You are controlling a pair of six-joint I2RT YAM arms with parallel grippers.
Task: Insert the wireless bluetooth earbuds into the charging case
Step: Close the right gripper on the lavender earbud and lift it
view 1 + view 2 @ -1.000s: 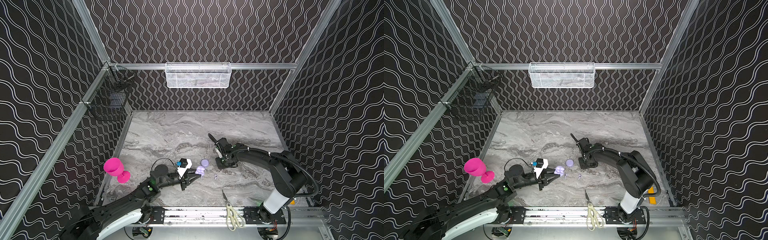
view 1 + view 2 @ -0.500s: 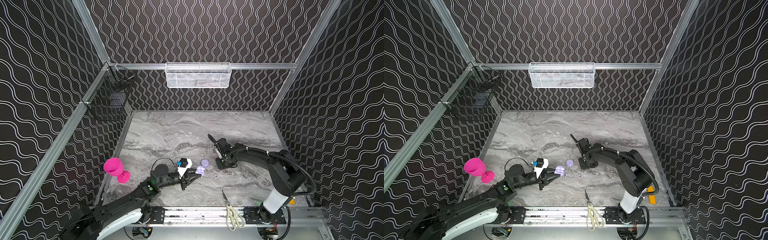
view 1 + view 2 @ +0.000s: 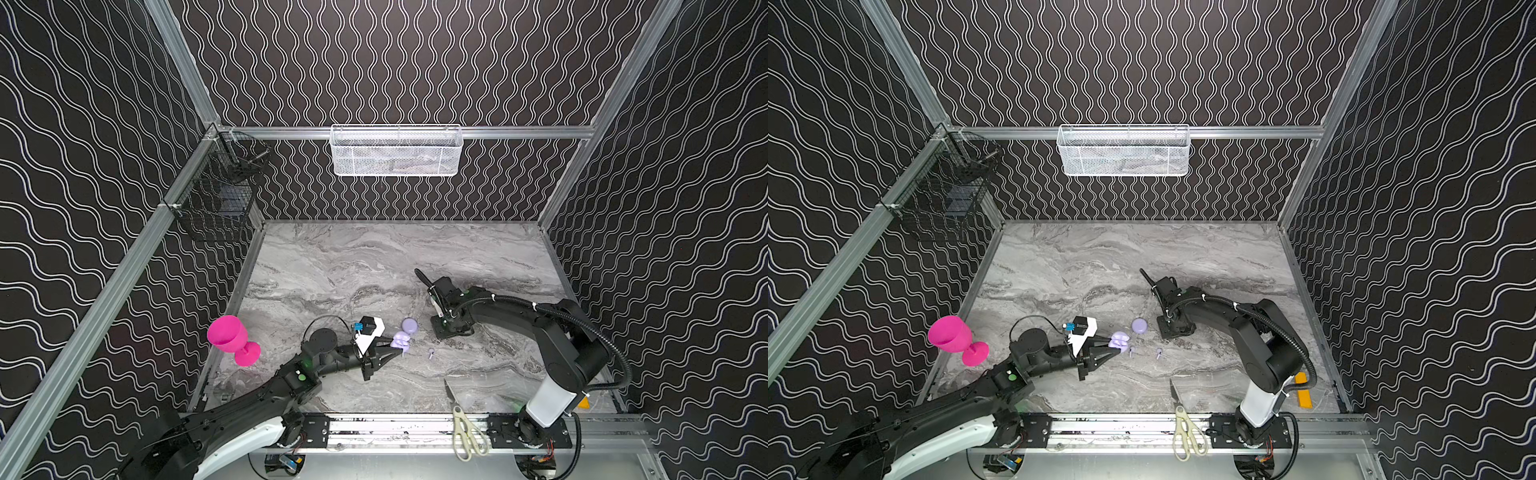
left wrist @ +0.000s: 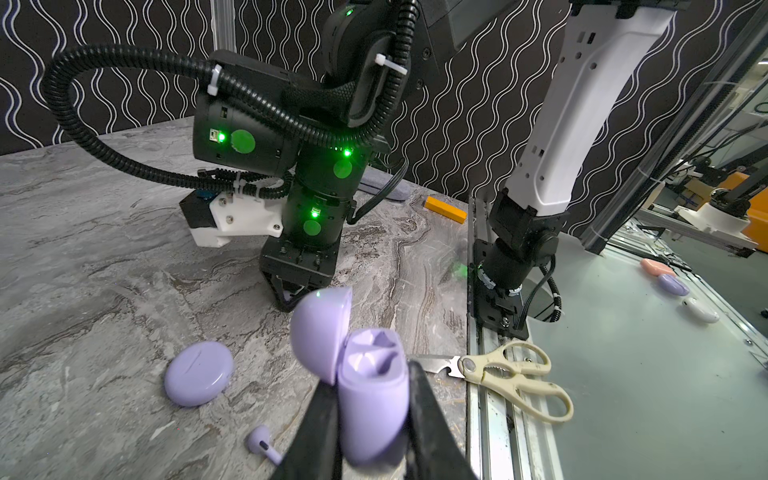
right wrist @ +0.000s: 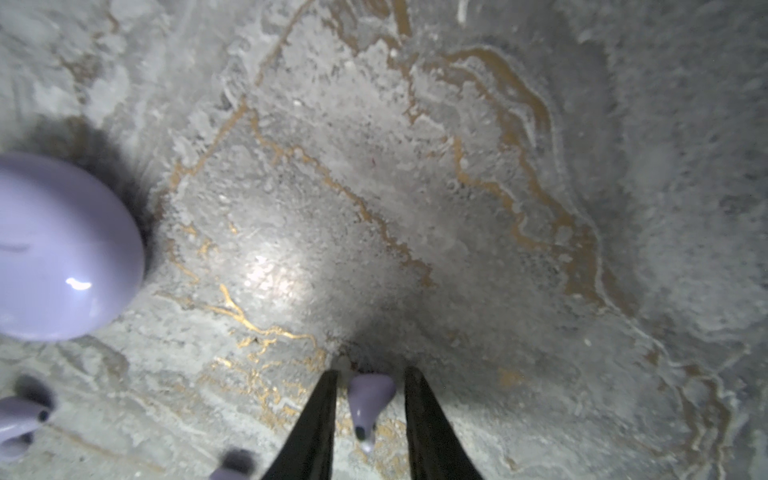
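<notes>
Only the right gripper (image 5: 371,370) had narrowed slightly, jaws apart around an earbud (image 5: 371,395) on the table (image 5: 457,208); left gripper (image 4: 370,376) stayed clenched on the open charging case (image 4: 365,415).

**Grey marble counter & what lay on it**

The counter (image 3: 374,257) was grey marble w/ darker veins, walled on 3 sides. A pink goblet (image 3: 232,338) sat near its left edge. Approx. mid-front lay a closed round lavender puck (image 3: 409,324). Nearer the front, 2 tiny earbuds (image 3: 1131,351) lay loose & apart, the 2nd earbud (image 3: 1159,353) further right. A 3rd earbud (image 5: 370,399) showed near the puck; contact w/ the marble was unclear. Cream-handled scissors (image 3: 458,415) lay at the front, blade on the marble, handles over the rail (image 3: 395,428). An orange block (image 3: 1303,390) lay in the front right corner.
</notes>
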